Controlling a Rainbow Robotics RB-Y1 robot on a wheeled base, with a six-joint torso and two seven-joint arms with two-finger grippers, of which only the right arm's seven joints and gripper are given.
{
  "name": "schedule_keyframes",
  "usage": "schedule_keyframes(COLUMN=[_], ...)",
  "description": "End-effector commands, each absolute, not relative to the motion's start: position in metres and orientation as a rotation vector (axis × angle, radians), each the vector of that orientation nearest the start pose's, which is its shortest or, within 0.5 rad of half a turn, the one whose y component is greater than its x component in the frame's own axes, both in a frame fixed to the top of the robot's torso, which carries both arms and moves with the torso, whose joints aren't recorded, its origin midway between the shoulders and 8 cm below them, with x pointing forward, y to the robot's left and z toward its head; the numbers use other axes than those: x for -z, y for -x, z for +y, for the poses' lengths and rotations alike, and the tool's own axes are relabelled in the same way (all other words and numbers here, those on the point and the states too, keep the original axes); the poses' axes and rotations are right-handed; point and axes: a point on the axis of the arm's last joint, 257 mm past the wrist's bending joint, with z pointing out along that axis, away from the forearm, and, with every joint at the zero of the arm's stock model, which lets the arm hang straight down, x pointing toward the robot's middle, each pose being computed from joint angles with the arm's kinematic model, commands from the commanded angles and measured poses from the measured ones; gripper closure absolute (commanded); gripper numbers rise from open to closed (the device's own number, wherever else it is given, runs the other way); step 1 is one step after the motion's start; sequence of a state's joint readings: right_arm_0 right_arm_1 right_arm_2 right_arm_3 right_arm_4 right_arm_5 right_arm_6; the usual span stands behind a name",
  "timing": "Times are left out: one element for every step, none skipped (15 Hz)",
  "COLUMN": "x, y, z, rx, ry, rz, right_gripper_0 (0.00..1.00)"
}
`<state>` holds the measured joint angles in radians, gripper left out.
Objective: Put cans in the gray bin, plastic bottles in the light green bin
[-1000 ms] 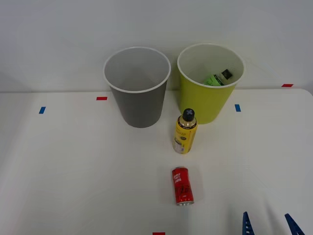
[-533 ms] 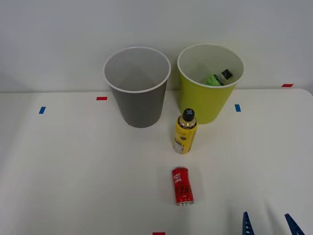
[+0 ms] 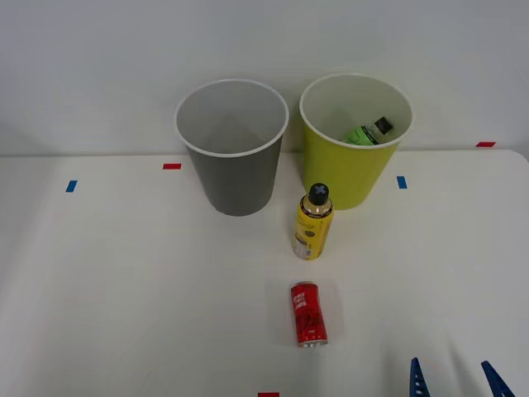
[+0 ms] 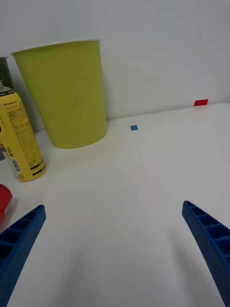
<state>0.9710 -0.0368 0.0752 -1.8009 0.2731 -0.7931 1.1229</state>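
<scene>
A small red can (image 3: 307,313) lies on its side on the white table, near the front; a sliver of the can (image 4: 4,204) shows in the right wrist view. The gray bin (image 3: 232,147) stands at the back, with the light green bin (image 3: 355,141) to its right. A green plastic bottle (image 3: 367,131) with a black cap lies inside the light green bin (image 4: 67,93). My right gripper (image 3: 455,379) hovers open at the front right, right of the can, nothing between its blue fingers (image 4: 19,240).
A yellow bottle with a black cap (image 3: 313,222) stands upright between the can and the bins, and this yellow bottle (image 4: 19,139) is beside the light green bin. Small blue (image 3: 402,182) and red (image 3: 172,166) tape marks dot the table (image 3: 124,289).
</scene>
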Motion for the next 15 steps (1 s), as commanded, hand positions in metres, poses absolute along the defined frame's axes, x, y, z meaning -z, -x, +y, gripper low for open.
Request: schedule_keyframes(x=[0.2785,0.2785,0.2785,0.2785,0.2785,0.2785,0.2785,0.2785,0.2785,0.2785,0.2785,0.2785,0.2785,0.2785,0.2785], y=[-0.2291,-0.2291,-0.2291,-0.2291,-0.2291,-0.2291,-0.2291,-0.2291,-0.2291,-0.2291,-0.2291,-0.2291,-0.2291,-0.2291,-0.2291], z=[-0.2571,-0.2571,-0.2571,-0.2571,-0.2571,-0.2571,-0.2571,-0.2571,-0.2571,-0.2571,-0.2571,-0.2571,-0.2571,-0.2571,-0.2571], rx=[-0.099,-0.099,-0.099,-0.099,-0.099,-0.099,-0.099,-0.099,-0.099,-0.099,-0.099,-0.099,-0.099,-0.099,-0.099], ry=[-0.108,-0.108,-0.108,-0.108,-0.108,-0.108,-0.108,-0.108,-0.108,-0.108,-0.108,-0.108,-0.108,-0.108,-0.108], rz=[1.496,1.496,1.496,1.496,1.496,1.496,1.496,1.496,1.496,1.496,1.496,1.496,1.496,1.496,1.496], right_gripper_0=[0.01,0.01,0.01,0.01,0.01,0.01,0.01,0.01,0.01,0.01,0.01,0.01,0.01,0.01,0.01])
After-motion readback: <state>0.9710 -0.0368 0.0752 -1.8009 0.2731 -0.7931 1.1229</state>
